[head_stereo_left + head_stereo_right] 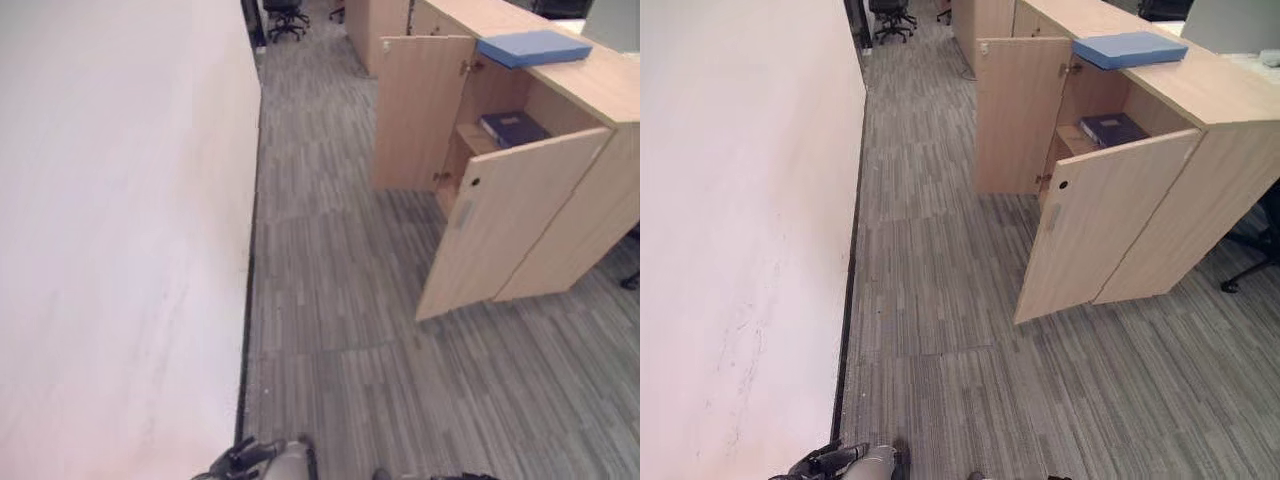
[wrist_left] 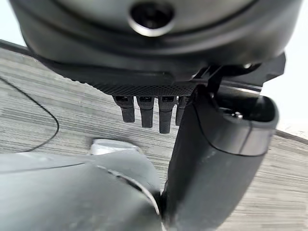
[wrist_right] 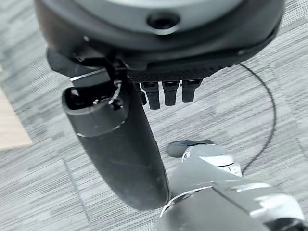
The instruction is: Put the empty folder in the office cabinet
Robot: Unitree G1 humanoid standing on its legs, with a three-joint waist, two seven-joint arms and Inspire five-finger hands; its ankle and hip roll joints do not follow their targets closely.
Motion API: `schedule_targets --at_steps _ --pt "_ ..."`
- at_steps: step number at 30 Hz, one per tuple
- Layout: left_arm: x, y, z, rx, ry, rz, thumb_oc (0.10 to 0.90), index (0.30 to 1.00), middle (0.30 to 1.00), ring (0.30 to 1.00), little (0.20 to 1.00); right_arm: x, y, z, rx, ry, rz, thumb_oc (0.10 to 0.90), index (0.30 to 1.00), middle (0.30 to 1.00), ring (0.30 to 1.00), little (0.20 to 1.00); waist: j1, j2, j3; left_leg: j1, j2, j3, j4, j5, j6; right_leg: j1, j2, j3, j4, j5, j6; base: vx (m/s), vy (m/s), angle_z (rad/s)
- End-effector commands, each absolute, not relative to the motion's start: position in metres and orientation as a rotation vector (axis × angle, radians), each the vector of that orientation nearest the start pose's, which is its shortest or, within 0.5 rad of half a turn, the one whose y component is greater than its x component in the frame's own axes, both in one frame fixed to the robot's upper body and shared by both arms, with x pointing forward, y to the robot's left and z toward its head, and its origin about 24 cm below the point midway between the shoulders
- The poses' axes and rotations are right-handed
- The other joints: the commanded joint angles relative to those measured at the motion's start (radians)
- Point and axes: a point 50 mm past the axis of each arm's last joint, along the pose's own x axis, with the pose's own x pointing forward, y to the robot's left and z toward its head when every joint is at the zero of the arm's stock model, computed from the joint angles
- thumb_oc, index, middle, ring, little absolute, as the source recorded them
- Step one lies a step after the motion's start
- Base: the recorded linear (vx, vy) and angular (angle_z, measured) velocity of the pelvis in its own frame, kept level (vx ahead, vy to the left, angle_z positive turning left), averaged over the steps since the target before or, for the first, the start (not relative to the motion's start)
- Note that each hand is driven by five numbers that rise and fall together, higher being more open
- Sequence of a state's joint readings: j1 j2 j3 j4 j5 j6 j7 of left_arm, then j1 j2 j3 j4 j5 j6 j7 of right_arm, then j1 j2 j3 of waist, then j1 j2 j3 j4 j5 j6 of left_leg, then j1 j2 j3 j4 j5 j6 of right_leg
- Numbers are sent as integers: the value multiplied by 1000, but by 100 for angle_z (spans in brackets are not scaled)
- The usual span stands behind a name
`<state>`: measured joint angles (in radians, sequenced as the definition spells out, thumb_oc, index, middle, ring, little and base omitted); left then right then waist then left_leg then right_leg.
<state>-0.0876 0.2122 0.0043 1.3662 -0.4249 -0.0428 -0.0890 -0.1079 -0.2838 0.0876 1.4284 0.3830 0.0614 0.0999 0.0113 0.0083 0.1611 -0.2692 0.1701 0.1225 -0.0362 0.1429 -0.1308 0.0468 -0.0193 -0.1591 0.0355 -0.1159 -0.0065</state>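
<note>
I see both hands (image 2: 144, 113) (image 3: 166, 94) hanging relaxed, holding nothing; blue folder (image 1: 533, 47) lies atop the open-doored cabinet (image 1: 600, 90).

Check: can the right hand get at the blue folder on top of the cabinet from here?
Probably not yet. The right hand hangs open over the carpet, holding nothing, while the blue folder lies on the cabinet well ahead. Open floor lies between; nothing blocks an approach.
</note>
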Motion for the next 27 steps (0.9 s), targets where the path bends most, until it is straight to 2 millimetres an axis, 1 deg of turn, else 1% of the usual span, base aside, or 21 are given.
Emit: schedule_targets --at_steps 1,3,4,5,6,9,11,12,13,14,15,16,17,19,20,21,23,24,25,26,27 --pt "44 229 -172 -183 1348 343 800 900 900 900 900 64 -268 -159 47 1367 -292 800 900 900 900 900 34 2 -15 3 34 -7 33 70 6 198 -102 13 -66 -33 96 527 204 -48" --pt "36 231 -172 -177 1366 355 800 900 900 900 900 59 -266 -160 50 1379 -288 800 900 900 900 900 40 3 -34 5 16 -6 59 73 4 209 -132 12 -66 -34 114 406 199 -43" --pt "34 234 -172 -170 1365 359 800 900 900 900 900 57 -265 -161 48 1385 -278 800 900 900 900 900 43 2 -41 6 4 5 70 63 11 204 -154 18 -60 -31 123 370 279 -51" --pt "33 236 -171 -168 1366 367 800 900 900 900 900 58 -263 -161 41 1391 -252 800 900 900 900 900 51 1 -47 15 -17 23 80 41 29 194 -194 23 -44 -18 143 277 225 -43" --pt "33 236 -171 -168 1366 367 800 900 900 900 900 58 -263 -161 41 1392 -252 800 900 900 900 900 52 0 -48 15 -18 24 80 40 29 193 -196 24 -43 -18 143 233 226 -38" --pt "30 240 -171 -145 1376 364 800 900 900 900 900 68 -262 -160 21 1366 -224 800 900 900 900 900 63 -8 -57 22 -85 55 94 -11 71 144 -267 30 27 62 172 172 213 -58" --pt "29 240 -171 -134 1381 352 800 900 900 900 900 79 -261 -158 -7 1341 -195 800 900 900 900 900 70 -2 -56 32 -125 68 94 -40 101 98 -305 26 106 134 177 137 211 -13" --pt "29 240 -171 -134 1381 352 800 900 900 900 900 79 -261 -158 -7 1341 -195 800 900 900 900 900 71 -3 -57 32 -126 70 94 -41 102 96 -307 28 108 133 178 89 171 -6" --pt "28 241 -170 -126 1385 352 800 900 900 900 900 84 -261 -157 -26 1331 -176 800 900 900 900 900 75 2 -55 45 -146 73 88 -53 120 65 -327 28 166 172 173 151 277 8" --pt "22 244 -170 -110 1405 346 800 900 900 900 900 95 -258 -156 -42 1298 -152 800 900 900 900 900 84 12 -52 90 -183 88 61 -77 146 25 -365 -6 265 242 166 215 352 7" --pt "19 245 -170 -102 1416 346 800 900 900 900 900 102 -256 -155 -43 1272 -144 800 900 900 900 900 82 14 -47 127 -202 93 40 -91 155 4 -392 -37 298 278 166 252 335 17" --pt "17 246 -170 -96 1420 350 800 900 900 900 900 108 -255 -153 -42 1251 -138 800 900 900 900 900 78 20 -40 160 -211 94 16 -95 158 -18 -395 -53 312 294 163 198 178 -17" --pt "17 247 -170 -91 1420 348 800 900 900 900 900 114 -253 -152 -43 1231 -129 800 900 900 900 900 72 29 -36 181 -211 89 3 -99 159 -38 -384 -67 309 286 155 223 133 -26" --pt "22 248 -169 -76 1404 338 800 900 900 900 900 133 -248 -147 -50 1166 -106 800 900 900 900 900 38 67 5 250 -195 63 -16 -119 154 -135 -317 -95 286 196 129 246 50 -20" --pt "22 248 -169 -76 1404 338 800 900 900 900 900 133 -248 -147 -51 1165 -106 800 900 900 900 900 37 68 8 252 -195 62 -16 -119 153 -132 -317 -97 286 195 129 208 -15 8" --pt "24 248 -169 -76 1397 340 800 900 900 900 900 139 -246 -146 -50 1146 -96 800 900 900 900 900 22 72 25 275 -195 50 -15 -135 152 -173 -292 -102 252 186 125 152 -43 18" --pt "27 247 -169 -76 1385 337 800 900 900 900 900 146 -243 -143 -56 1122 -76 800 900 900 900 900 -4 65 53 314 -205 26 -5 -167 147 -213 -254 -93 153 206 136 298 -104 32" --pt "31 247 -169 -79 1368 338 800 900 900 900 900 151 -240 -142 -65 1107 -54 800 900 900 900 900 -38 51 74 363 -219 -4 5 -206 142 -275 -208 -61 43 265 158 289 -104 21" --pt "31 247 -169 -79 1368 338 800 900 900 900 900 151 -240 -142 -65 1106 -54 800 900 900 900 900 -40 50 73 361 -220 -6 6 -204 143 -275 -210 -62 39 269 158 603 -234 93" --pt "29 247 -169 -68 1379 329 800 900 900 900 900 150 -243 -142 -76 1118 -50 800 900 900 900 900 -71 37 81 429 -227 -64 -18 -233 131 -328 -168 -21 -73 328 187 442 -195 118" --pt "28 246 -169 -63 1384 324 800 900 900 900 900 148 -244 -142 -70 1123 -56 800 900 900 900 900 -68 34 74 439 -228 -77 -28 -239 129 -309 -173 -29 -91 328 185 538 -261 142"
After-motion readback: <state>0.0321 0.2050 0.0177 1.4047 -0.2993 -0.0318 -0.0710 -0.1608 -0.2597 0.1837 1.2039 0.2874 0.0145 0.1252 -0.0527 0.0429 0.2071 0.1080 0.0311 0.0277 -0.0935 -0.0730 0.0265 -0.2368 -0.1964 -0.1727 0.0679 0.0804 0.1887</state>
